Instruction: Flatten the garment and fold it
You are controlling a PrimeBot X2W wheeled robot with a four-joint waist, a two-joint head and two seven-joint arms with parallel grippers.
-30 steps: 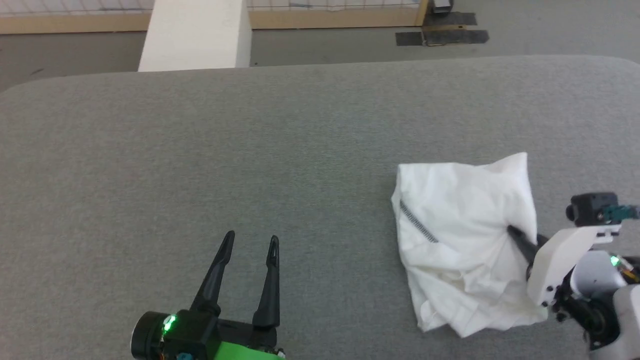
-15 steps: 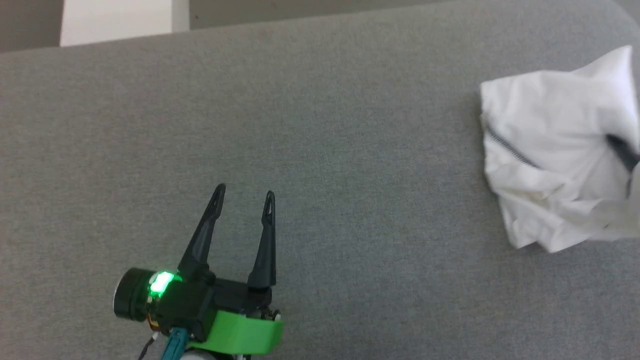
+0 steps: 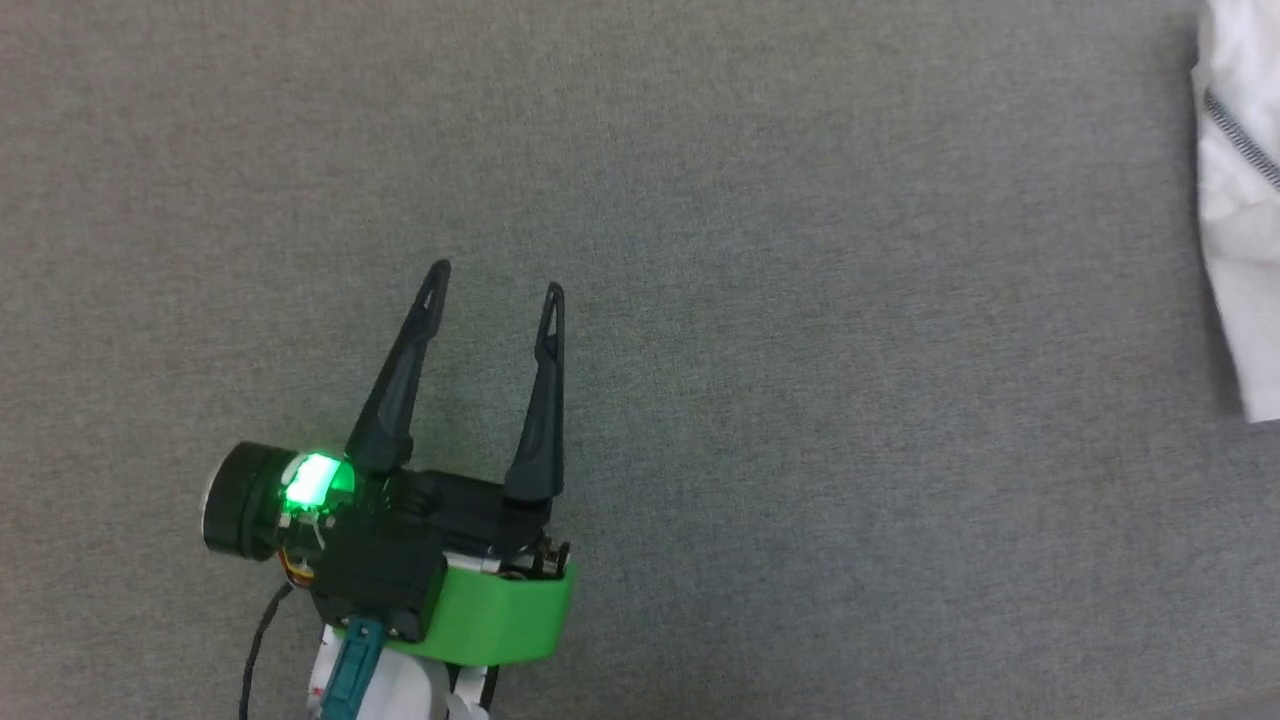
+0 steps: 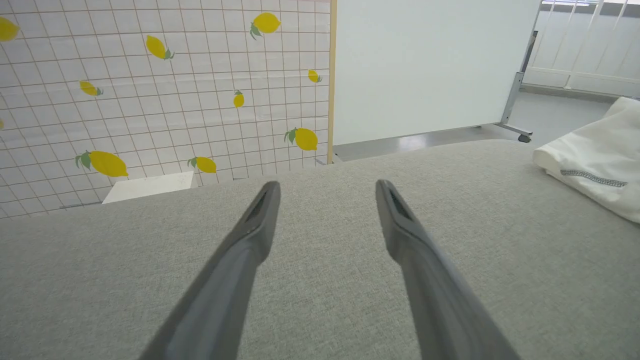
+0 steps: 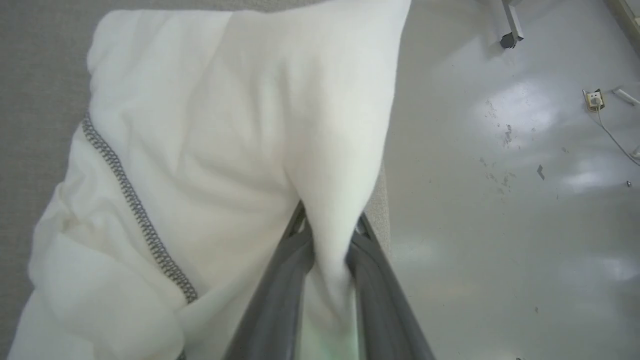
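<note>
Head cam has tilted down since a second ago, and the garment [image 3: 1235,200] now just peeks in at the right edge of that view and the left gripper [image 3: 497,280] sits higher up, lower left of centre. That's the camera turning, and also the shirt sliding to the right on the grey padded table [image 3: 800,400]. Left gripper's fingers are spread wide with nothing between them, over bare table and well apart from the shirt. Right wrist view is the interesting one: the right gripper [image 5: 331,220] is pinching a raised fold of the white cloth between its two fingers. The fold stands up like a tent peak near the table's edge, with the shiny floor [image 5: 500,200] off to one side. Rest of the garment is bunched in a crumpled heap on the table, with a grey zigzag-stitched seam [image 5: 135,200] running across it. From the left wrist you can see a lemon-print tiled wall [image 4: 150,100] and a white panel [image 4: 430,70] beyond the table.
</note>
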